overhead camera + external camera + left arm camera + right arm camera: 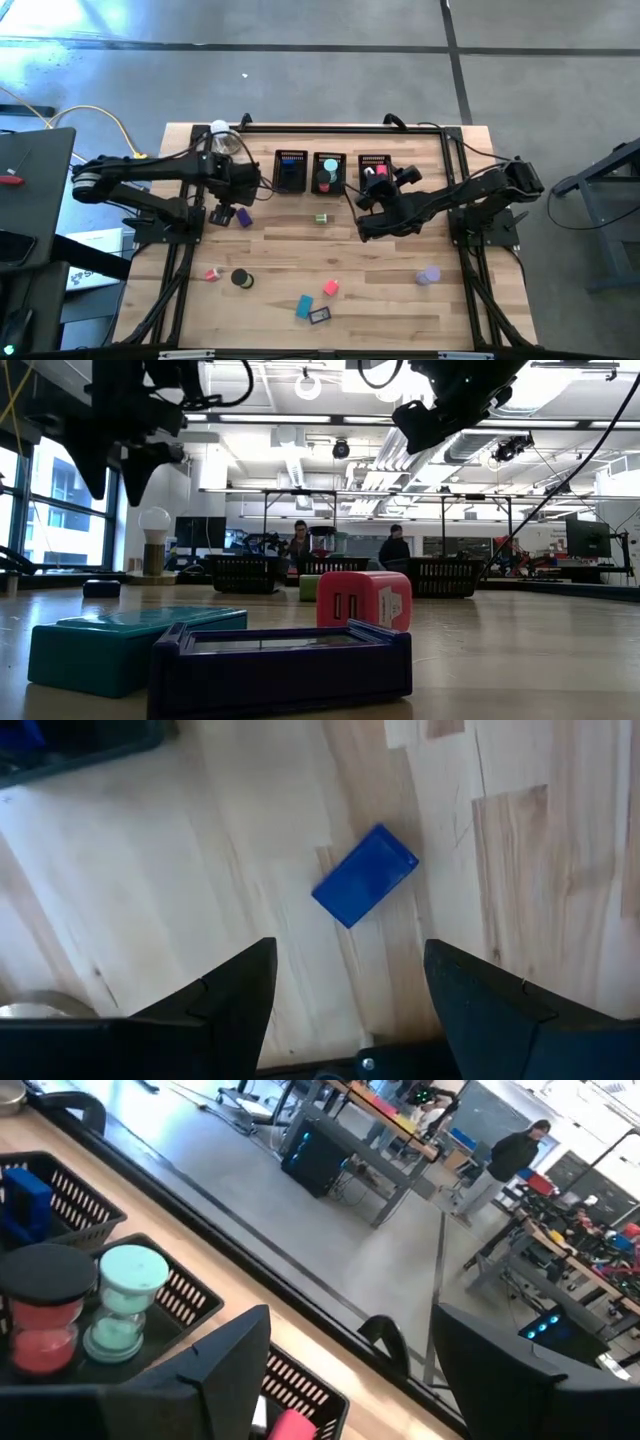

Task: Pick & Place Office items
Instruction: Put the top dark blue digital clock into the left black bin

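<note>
With the blue block (365, 875) lying skewed on the desk (400, 290) just ahead of the open, empty left claw (350, 990), it should probably turn to square up before descending, while the open right claw (372, 196) hovers over the bins.

We see a pale wooden table (400, 300) carrying three black mesh bins (290, 170) in a row near its far edge, with a white ball on a metal base (222, 133) left of them. Scattered on the wood lie a blue block (243, 217), green piece (321, 218), black roll (241, 279), pink block (331, 288), teal block (304, 307) and purple piece (428, 275)
</note>
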Available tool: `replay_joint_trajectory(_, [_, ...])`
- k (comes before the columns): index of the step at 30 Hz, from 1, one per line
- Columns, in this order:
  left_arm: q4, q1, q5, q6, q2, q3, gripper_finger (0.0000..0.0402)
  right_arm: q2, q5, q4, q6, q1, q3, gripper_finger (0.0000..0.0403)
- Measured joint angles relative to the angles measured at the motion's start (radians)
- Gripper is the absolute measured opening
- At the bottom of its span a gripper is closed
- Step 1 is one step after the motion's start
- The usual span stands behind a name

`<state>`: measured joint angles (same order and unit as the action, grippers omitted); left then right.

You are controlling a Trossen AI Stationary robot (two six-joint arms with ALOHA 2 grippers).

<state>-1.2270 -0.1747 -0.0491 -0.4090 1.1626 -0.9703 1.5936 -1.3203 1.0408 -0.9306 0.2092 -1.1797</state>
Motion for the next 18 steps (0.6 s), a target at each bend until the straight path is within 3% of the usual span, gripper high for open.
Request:
replay_joint_trajectory(10, [0.049, 0.02, 0.034, -0.204, 0.142, 0.0, 0.0246, 0.0, 0.045, -0.017, 0.012, 0.0, 0.0, 0.0265])
replay_joint_trajectory(18, [0.055, 0.02, 0.024, -0.269, 0.252, 0.034, 0.0246, 0.0, 0.105, -0.022, 0.012, 0.0, 0.0, 0.0265])
